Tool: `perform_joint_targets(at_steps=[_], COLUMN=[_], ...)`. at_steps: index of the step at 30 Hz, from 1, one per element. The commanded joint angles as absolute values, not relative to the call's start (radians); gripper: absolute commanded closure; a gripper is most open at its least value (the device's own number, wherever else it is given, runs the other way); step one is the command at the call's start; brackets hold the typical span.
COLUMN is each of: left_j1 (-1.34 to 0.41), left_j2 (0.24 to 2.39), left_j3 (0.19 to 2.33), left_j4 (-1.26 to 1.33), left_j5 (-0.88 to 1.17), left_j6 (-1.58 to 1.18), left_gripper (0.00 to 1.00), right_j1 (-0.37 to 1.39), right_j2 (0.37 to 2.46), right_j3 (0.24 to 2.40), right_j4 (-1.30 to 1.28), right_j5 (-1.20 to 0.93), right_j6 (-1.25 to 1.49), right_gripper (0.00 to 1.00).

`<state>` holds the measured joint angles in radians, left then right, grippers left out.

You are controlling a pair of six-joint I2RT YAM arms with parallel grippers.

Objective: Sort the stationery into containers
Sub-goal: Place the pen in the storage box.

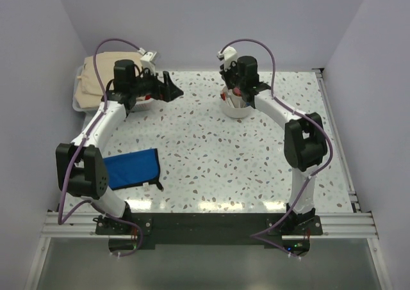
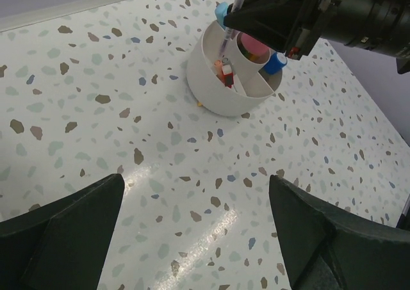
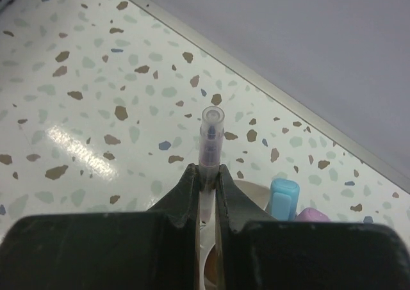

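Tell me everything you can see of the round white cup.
The round white cup looks like smooth plastic, with inner walls dividing it into compartments. It stands upright on the speckled table. Inside are a pink-topped item, blue-capped sticks and something red. The right gripper, shut on a slim clear pen, holds it down into one compartment.

cup [image 1: 237, 113] behind centre, bin [image 1: 77, 108] far left, pouch [image 1: 131, 168] near left

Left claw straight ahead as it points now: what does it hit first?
Probably the white divided cup, with the right claw holding a pen over it. Only bare tabletop lies between; if the left claw tilts down, that comes first.
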<state>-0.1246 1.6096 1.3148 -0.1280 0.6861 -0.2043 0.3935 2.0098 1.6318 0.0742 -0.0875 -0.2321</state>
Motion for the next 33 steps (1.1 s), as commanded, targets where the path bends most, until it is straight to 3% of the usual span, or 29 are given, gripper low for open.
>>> perform_joint_targets(at_steps=[1,15,16,19,20,24,33], left_j1=[-0.112,-0.098,-0.095,-0.091,-0.089,-0.086,-0.068], left_j2=[1.555,1.531,1.529,1.52,1.514,1.505,1.468], left_j3=[1.302,1.284,1.279,1.269,1.269,1.27,1.287], left_j4=[-0.107,-0.094,-0.094,-0.094,-0.094,-0.091,-0.113], left_j5=[0.678,0.696,0.696,0.698,0.698,0.699,0.673], left_j6=[-0.199,-0.222,-0.221,-0.224,-0.225,-0.227,-0.176], left_gripper=[0.0,0.0,0.0,0.0,0.0,0.0,0.0], right_j1=[0.405,0.419,0.422,0.42,0.422,0.422,0.42], right_j2=[2.002,2.103,2.102,2.097,2.092,2.04,1.832], right_j3=[1.654,1.697,1.697,1.694,1.692,1.69,1.744], right_j4=[0.117,0.035,0.035,0.034,0.038,0.025,-0.103], right_j5=[-0.043,-0.003,-0.003,0.032,0.05,0.054,0.034], right_j6=[-0.311,-0.296,-0.296,-0.287,-0.281,-0.27,-0.204], right_gripper=[1.0,0.98,0.86,0.68,0.56,0.39,0.31])
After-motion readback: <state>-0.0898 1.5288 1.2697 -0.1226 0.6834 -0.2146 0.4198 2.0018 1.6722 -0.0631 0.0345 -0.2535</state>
